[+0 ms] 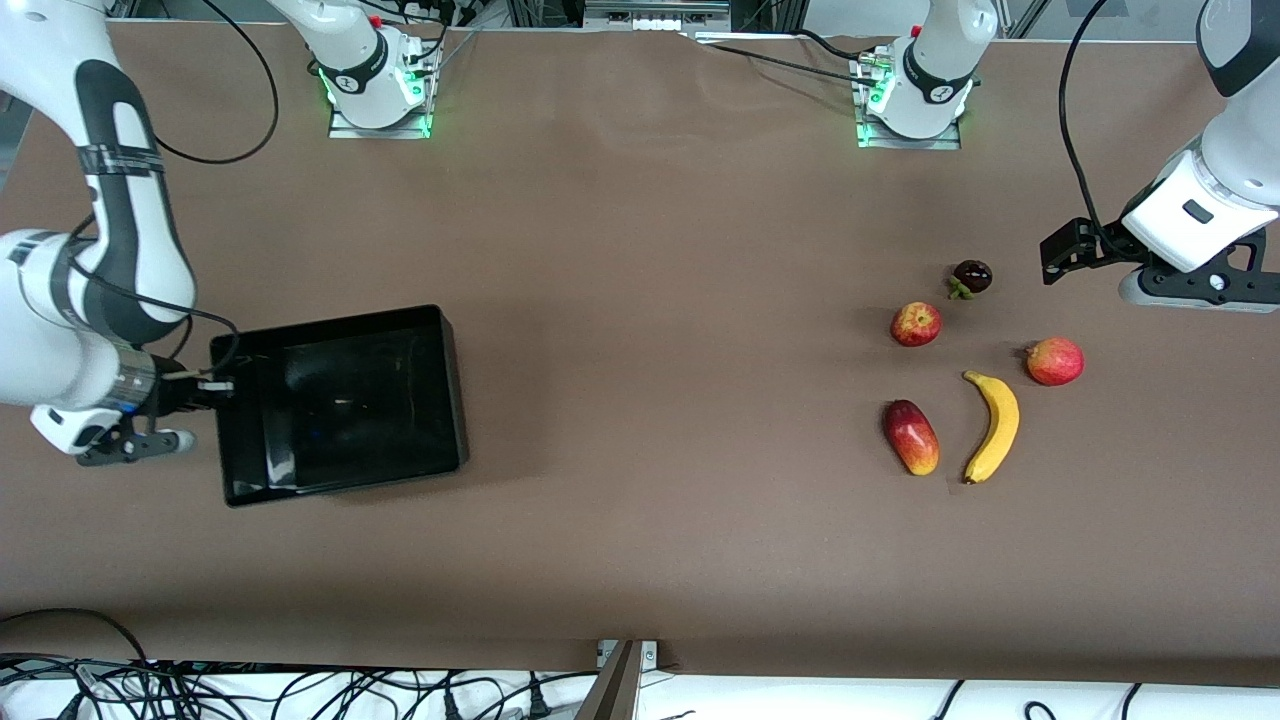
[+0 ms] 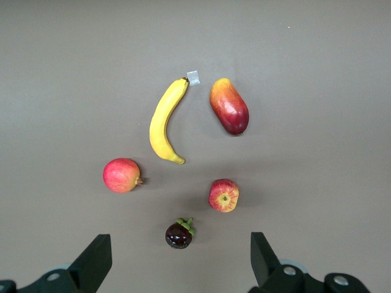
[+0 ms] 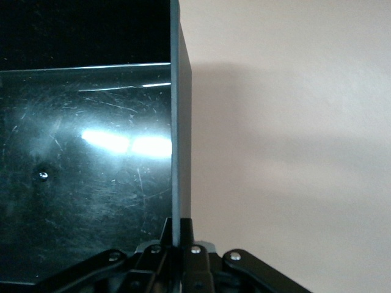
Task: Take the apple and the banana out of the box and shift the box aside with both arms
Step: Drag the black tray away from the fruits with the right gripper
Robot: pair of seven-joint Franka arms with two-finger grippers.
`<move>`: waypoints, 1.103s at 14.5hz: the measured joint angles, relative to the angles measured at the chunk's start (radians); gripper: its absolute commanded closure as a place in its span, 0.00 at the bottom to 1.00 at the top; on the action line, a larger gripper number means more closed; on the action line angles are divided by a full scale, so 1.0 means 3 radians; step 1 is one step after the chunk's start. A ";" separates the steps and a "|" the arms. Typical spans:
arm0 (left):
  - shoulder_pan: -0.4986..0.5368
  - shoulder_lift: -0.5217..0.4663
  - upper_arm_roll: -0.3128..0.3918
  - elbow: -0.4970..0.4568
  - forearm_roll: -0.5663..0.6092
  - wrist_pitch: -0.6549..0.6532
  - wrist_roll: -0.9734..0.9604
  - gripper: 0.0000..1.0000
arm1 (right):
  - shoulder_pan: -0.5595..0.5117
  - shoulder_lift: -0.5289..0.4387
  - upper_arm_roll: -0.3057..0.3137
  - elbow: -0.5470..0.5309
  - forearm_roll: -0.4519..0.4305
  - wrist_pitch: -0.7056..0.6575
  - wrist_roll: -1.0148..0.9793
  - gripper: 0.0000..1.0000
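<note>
The black tray lies toward the right arm's end of the table, and nothing shows inside it. My right gripper is shut on the tray's end wall, with one finger inside and one outside. The yellow banana and the red apple lie toward the left arm's end. My left gripper hangs high over that end, open wide and empty. Its wrist view shows the banana and the apple on the table below.
A red-yellow mango lies beside the banana. A pink-red fruit with a nub and a dark purple mangosteen lie near the apple. All three also show in the left wrist view: mango, pink-red fruit, mangosteen.
</note>
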 measured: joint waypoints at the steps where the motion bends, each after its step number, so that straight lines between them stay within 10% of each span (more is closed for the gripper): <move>1: 0.0000 0.0000 0.0000 0.0000 0.0000 0.0000 0.0000 0.00 | 0.0000 -0.0068 -0.0008 -0.0167 0.0003 0.0143 0.0000 1.00; 12: 0.0000 0.0000 -0.0019 0.0009 0.0000 0.0000 0.0000 0.00 | 0.0003 -0.0336 -0.0080 -0.1264 0.0238 0.1132 -0.0001 1.00; 13: 0.0000 0.0000 -0.0019 0.0009 0.0000 0.0000 0.0000 0.00 | 0.0003 -0.0344 -0.0080 -0.1297 0.0243 0.1162 -0.0001 0.27; 14: 0.0000 0.0000 -0.0019 0.0010 0.0000 0.0000 0.0000 0.00 | 0.0003 -0.0350 -0.0080 -0.1312 0.0244 0.1174 -0.0001 0.00; 16: 0.0000 0.0000 -0.0022 0.0011 0.0000 0.0000 0.0000 0.00 | 0.0004 -0.0356 -0.0081 -0.1313 0.0245 0.1174 -0.0001 0.00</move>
